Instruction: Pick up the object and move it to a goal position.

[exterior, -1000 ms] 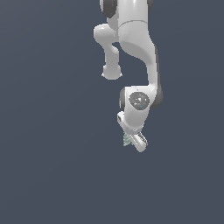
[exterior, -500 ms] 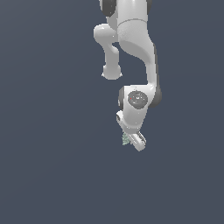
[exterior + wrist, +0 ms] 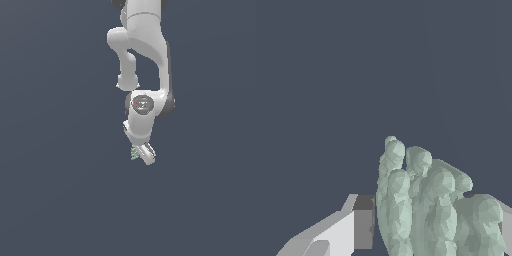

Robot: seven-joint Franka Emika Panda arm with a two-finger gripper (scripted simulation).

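The object (image 3: pixel 135 153) is a tiny pale grey-green ridged lump held at the tip of my white gripper (image 3: pixel 140 154), near the middle of the exterior view. In the wrist view the object (image 3: pixel 428 205) fills the space between my two fingers; one finger (image 3: pixel 358 225) presses one side, the other finger (image 3: pixel 504 220) is mostly hidden behind the lump. The gripper is shut on the object. The white arm (image 3: pixel 145 45) comes down from the top of the exterior view.
A plain dark blue-grey background (image 3: pixel 55 150) surrounds the arm in both views. No other objects, edges or containers show.
The gripper has moved with the object in it a little up and toward the exterior view's left. The grip is unchanged.
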